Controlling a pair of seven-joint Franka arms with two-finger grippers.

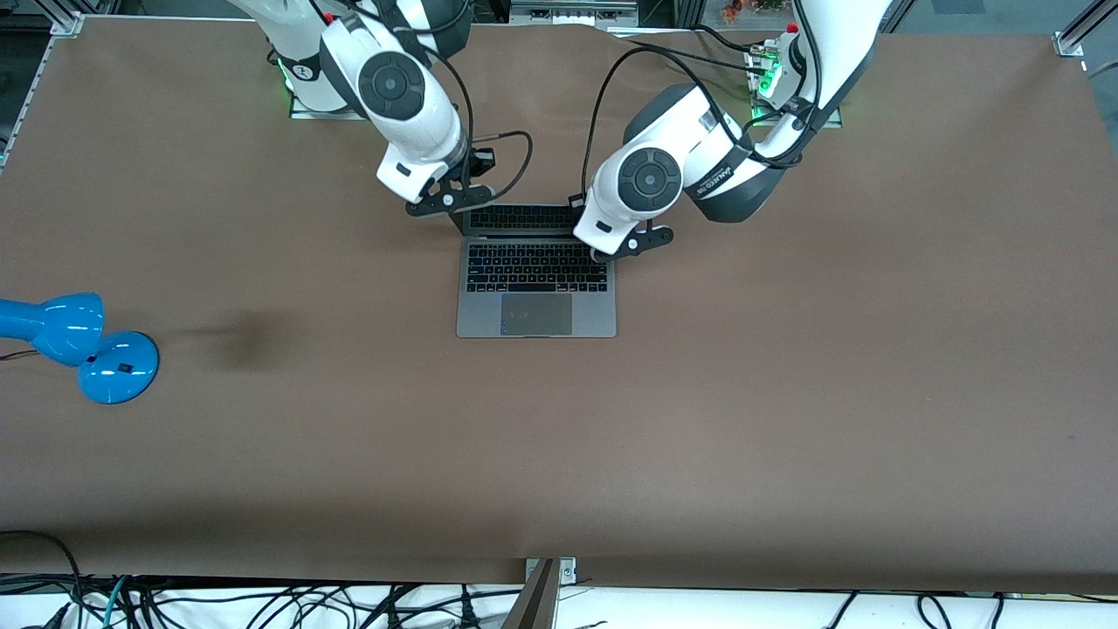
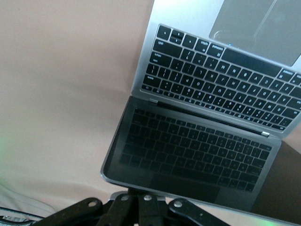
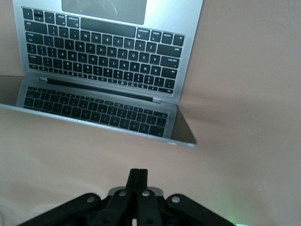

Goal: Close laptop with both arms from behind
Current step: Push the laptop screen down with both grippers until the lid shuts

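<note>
Front view is showing the laptop [image 1: 536,279] lying open mid-table, both arms hanging over its raised lid. Left gripper [image 1: 631,247] and right gripper [image 1: 449,199], fingers pressed together, are lining up; next, both should be pushing the lid down evenly.

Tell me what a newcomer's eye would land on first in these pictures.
The slim grey metal laptop sits open mid-table, its dark screen mirroring the black keyboard. Two big white robot arms bend over its hinge end, the right gripper at the lid corner toward the right arm's end, the left gripper at the other. A glossy blue desk lamp stands at the table's edge, toward the right arm's end.
</note>
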